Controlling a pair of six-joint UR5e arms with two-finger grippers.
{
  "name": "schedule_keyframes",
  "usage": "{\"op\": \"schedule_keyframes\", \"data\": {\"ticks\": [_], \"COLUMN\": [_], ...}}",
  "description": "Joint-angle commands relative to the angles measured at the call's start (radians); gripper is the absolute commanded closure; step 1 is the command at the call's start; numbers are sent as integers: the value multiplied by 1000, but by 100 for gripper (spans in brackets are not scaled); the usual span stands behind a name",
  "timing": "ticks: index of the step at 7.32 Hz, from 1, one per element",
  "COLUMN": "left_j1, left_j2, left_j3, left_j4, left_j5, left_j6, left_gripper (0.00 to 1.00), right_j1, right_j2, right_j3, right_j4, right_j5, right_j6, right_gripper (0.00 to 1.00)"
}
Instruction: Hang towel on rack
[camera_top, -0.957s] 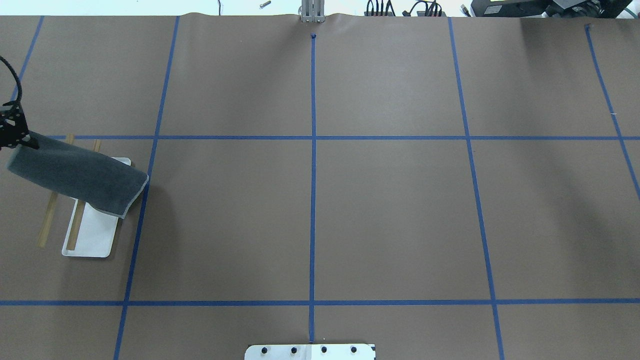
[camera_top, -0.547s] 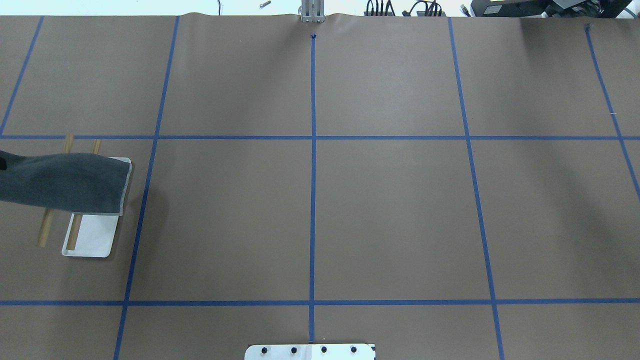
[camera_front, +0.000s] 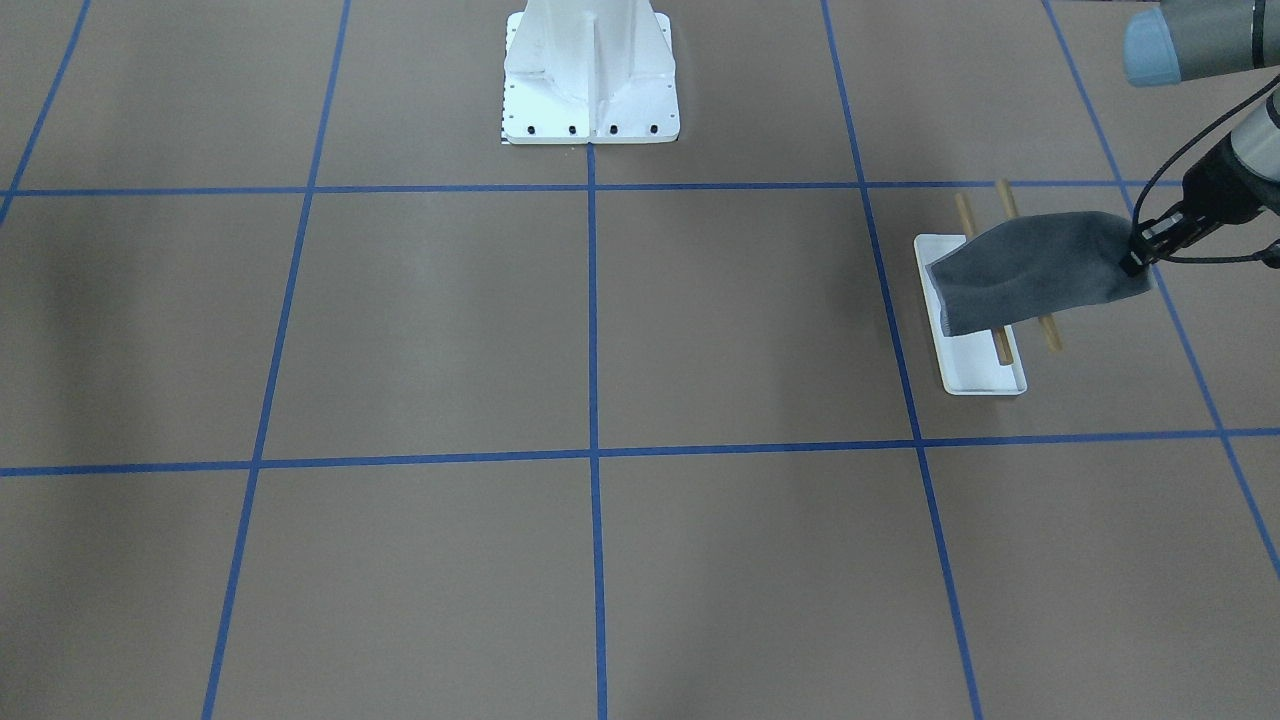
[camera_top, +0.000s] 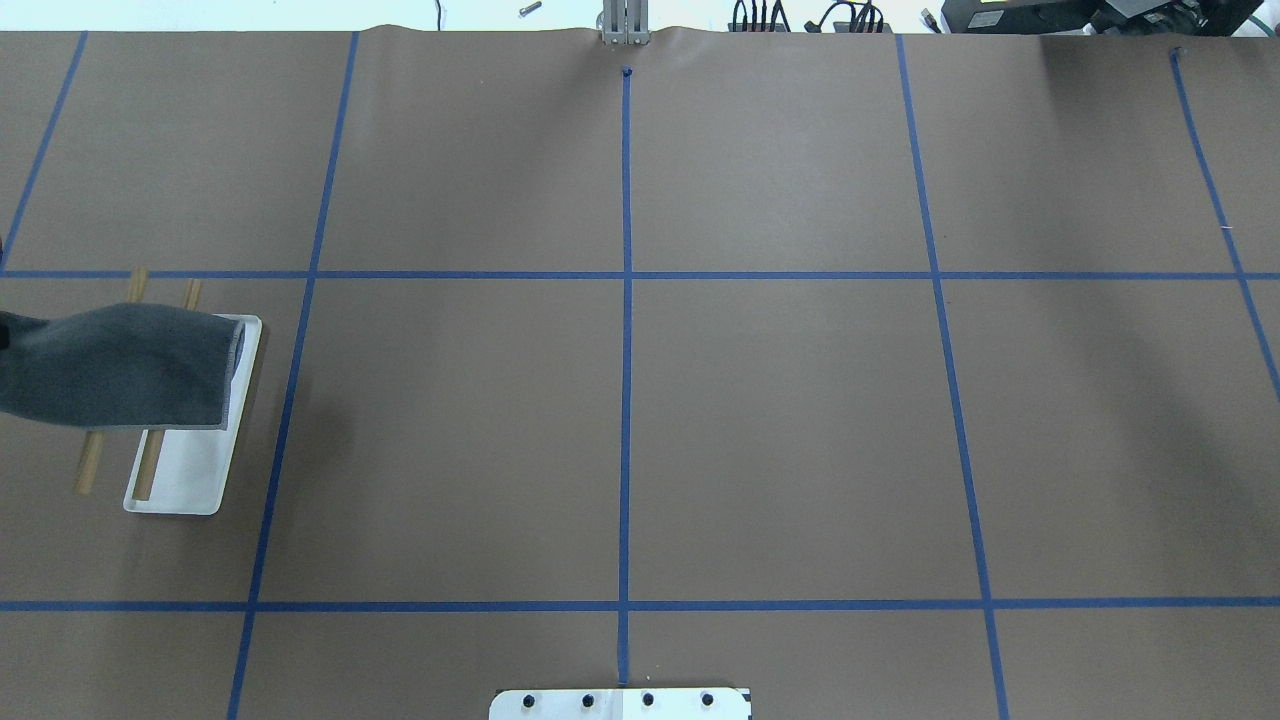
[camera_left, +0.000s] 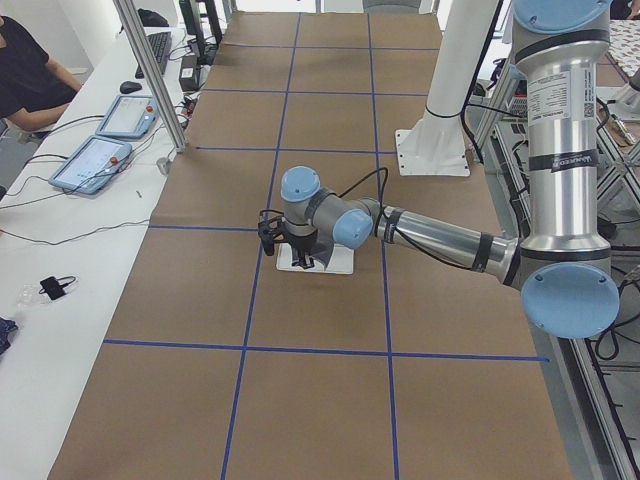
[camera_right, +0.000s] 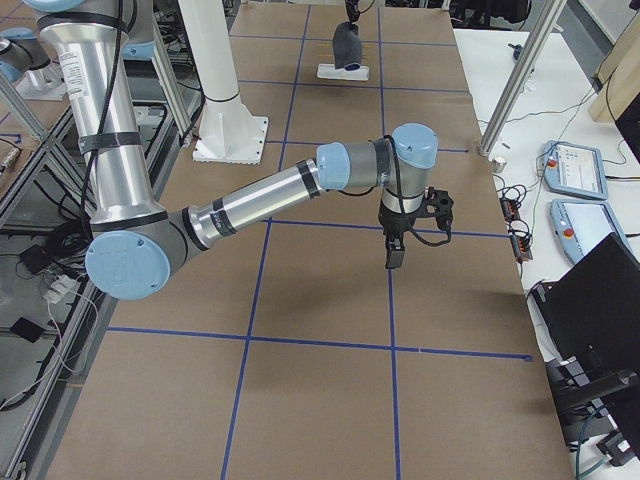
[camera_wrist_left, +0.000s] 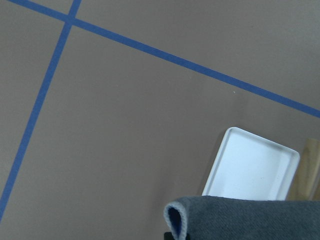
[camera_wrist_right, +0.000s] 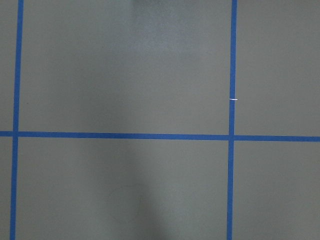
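**Limp towel pinched at one end, strung out over the rack**

The towel (camera_front: 1040, 272) looked light and floppy to me. It sagged between its ends and one edge curled over on itself, so I judged it would fold wherever it was not supported. It would be best held by a corner or a short edge, with the rest left to hang.

The left gripper (camera_front: 1140, 262) was clamped on one end of the cloth. From there the towel ran away from the gripper across the two dowel bars (camera_front: 1049, 337) of the rack (camera_front: 985, 378), and its free end hung over the white tray on the far side. I could not tell whether it was actually resting on the bars.

The overhead view cut the left gripper off at its edge; only the front-facing view showed the pinch. The left wrist camera alone showed the blue inner side and the pale trim at the curled edge. The right gripper (camera_right: 392, 258) hovered over bare counter (camera_front: 600, 330), well apart from the rack. It showed only in the side view, so I could not tell how its jaws stood.
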Motion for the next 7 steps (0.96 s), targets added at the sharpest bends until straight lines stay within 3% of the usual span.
{"op": "schedule_keyframes", "data": {"ticks": [1, 3, 4, 6, 7], "left_j1": [2, 2, -6, -103, -146], "left_j2": [-76, -95, -96, -109, -118], "left_j3": [67, 94, 94, 140, 155], "left_j4": [-9, -7, -15, 15, 54], "left_j5": [4, 13, 72, 76, 79], "left_j6": [3, 3, 22, 274, 429], "left_gripper": [2, 2, 2, 2, 2], "right_j1": [7, 11, 11, 20, 46], "right_j2": [-9, -17, -28, -39, -31], "right_j3": [0, 0, 0, -33, -105], "right_j4": [0, -6, -13, -55, -59], "right_j5": [19, 28, 30, 37, 60], "right_j6": [0, -1, -7, -36, -113], "right_gripper": [0, 0, 0, 0, 0]}}
